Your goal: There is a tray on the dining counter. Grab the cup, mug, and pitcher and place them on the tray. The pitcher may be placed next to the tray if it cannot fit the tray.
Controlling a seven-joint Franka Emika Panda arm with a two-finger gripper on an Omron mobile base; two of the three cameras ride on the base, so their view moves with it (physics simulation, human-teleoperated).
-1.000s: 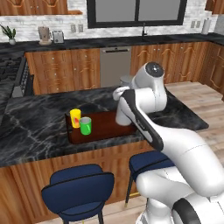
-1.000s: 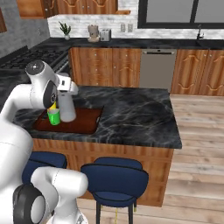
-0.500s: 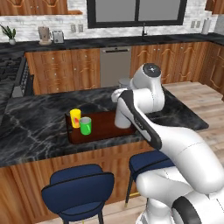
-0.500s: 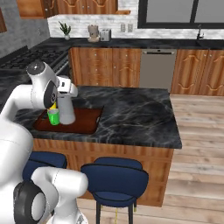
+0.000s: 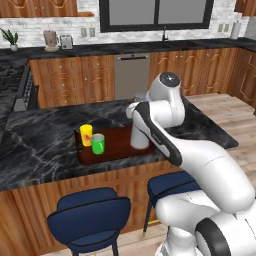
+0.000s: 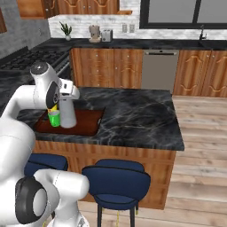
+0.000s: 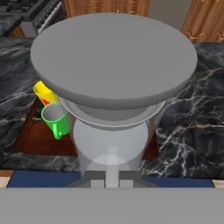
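Left base view: hand (image 5: 136, 111) grips pitcher (image 5: 139, 136) over tray (image 5: 116, 148) on black marble dining counter (image 5: 45, 145).

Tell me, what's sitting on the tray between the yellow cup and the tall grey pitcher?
The green mug stands there, right beside the yellow cup, on the tray. From the mug to the pitcher the tray is bare, seen in the left base view.

Arm (image 5: 200, 155): glossy white, built of thick rounded tubular links; a dark grey circular cap marks the upper joint, and a dark seam runs along the forearm link; base joint carries a large dark grey disc ringed in black; in the right base view the same white shell and dark disc appear.
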